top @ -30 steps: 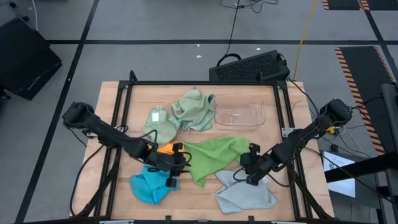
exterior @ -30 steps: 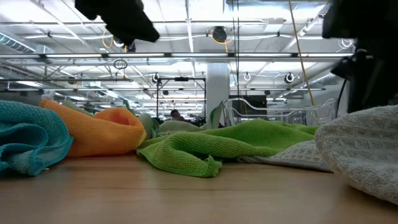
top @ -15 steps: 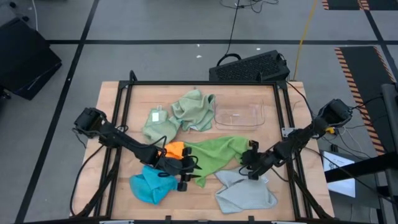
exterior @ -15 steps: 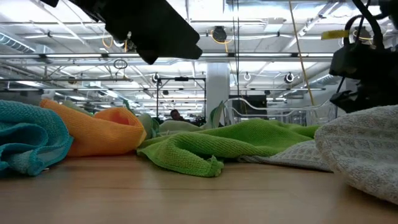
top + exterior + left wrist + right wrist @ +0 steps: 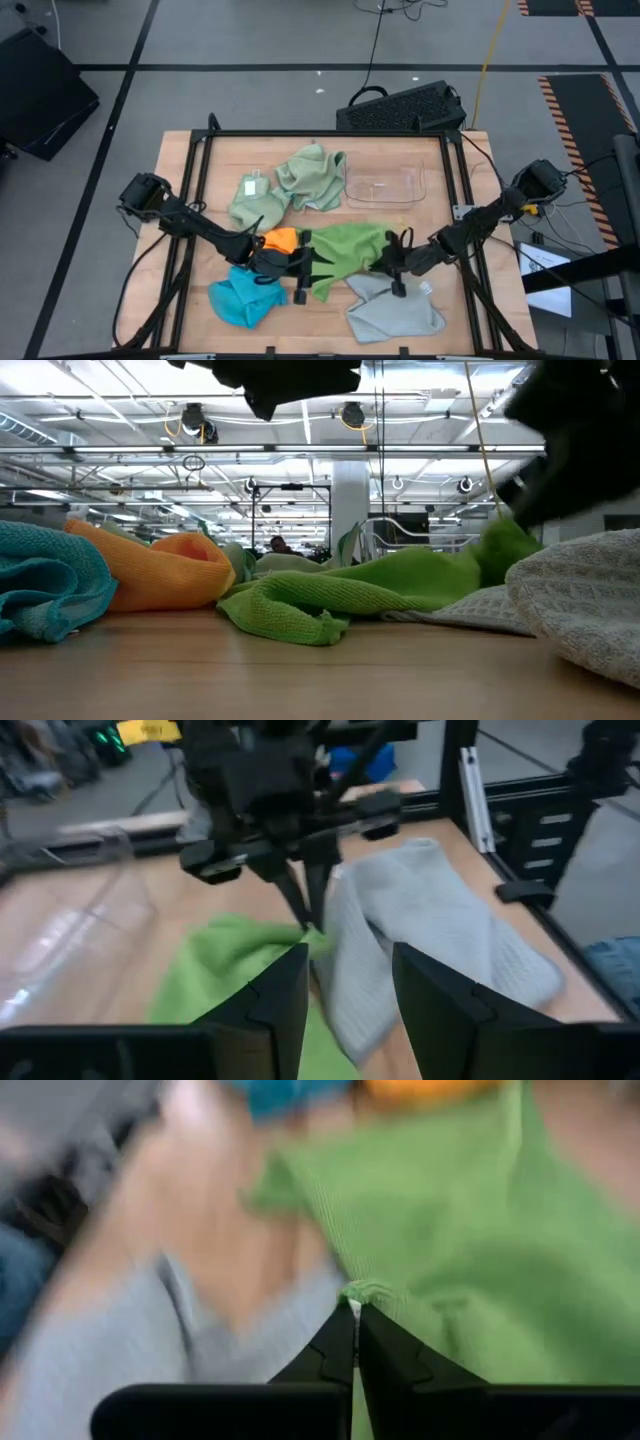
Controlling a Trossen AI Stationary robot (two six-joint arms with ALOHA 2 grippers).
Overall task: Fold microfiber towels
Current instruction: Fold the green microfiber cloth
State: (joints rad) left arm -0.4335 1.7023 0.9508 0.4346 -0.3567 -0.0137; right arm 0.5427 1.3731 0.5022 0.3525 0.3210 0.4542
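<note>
Right gripper now pinched on bright green towel corner, left gripper part-open at its opposite edge

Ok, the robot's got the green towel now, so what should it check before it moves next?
1. Right gripper shut on the bright green towel corner: ok.
2. Left gripper open over the same towel, nothing pinched: ok.
3. Light grey towel clear of the pinch: cannot tell, it lies right beside it.
4. Orange towel touches the green one, may drag along: not ok.
5. Bare table space for spreading: ok.
</note>
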